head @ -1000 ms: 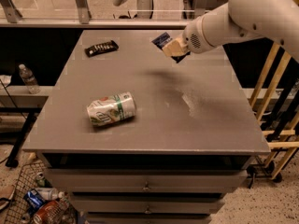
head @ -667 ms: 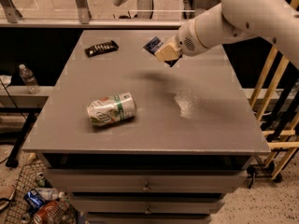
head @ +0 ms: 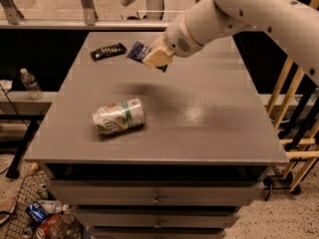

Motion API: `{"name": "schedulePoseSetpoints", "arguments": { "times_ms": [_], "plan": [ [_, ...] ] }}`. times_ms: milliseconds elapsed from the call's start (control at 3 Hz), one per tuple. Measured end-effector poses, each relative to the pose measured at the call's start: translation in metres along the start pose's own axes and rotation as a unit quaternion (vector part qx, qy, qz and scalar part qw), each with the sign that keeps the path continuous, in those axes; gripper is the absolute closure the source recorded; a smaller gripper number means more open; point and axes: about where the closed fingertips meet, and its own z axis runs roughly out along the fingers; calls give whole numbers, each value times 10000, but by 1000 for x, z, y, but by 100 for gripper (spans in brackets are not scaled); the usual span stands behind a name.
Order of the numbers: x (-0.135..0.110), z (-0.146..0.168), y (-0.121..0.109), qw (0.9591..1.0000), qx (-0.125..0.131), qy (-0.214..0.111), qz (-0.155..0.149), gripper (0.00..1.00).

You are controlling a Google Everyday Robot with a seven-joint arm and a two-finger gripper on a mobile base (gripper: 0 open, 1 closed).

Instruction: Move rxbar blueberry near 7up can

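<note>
grey table (head: 209, 133) is filling the camera view. the gripper (head: 152, 59) is hovering above its far side, jaws pinching the rxbar blueberry (head: 136, 50) clear of the surface. the 7up can (head: 118, 116) is lying on its side nearer the front, well apart.

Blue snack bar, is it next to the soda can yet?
Not yet. Done: the blue bar is off the table, pinched in the gripper. In hand: it hangs in the air over the far side. Left: bring it forward and set it beside the can lying on its side near the front.
</note>
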Motion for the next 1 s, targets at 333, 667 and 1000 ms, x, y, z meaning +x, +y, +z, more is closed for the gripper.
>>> {"name": "schedulePoseSetpoints", "arguments": {
  "times_ms": [333, 667, 1000],
  "plan": [
    [-22, 20, 15, 9995, -307, 26, 70, 100],
    [-22, 20, 15, 9995, -308, 26, 70, 100],
    [-20, 27, 22, 9991, -397, 76, 137, 100]
  ]
}}
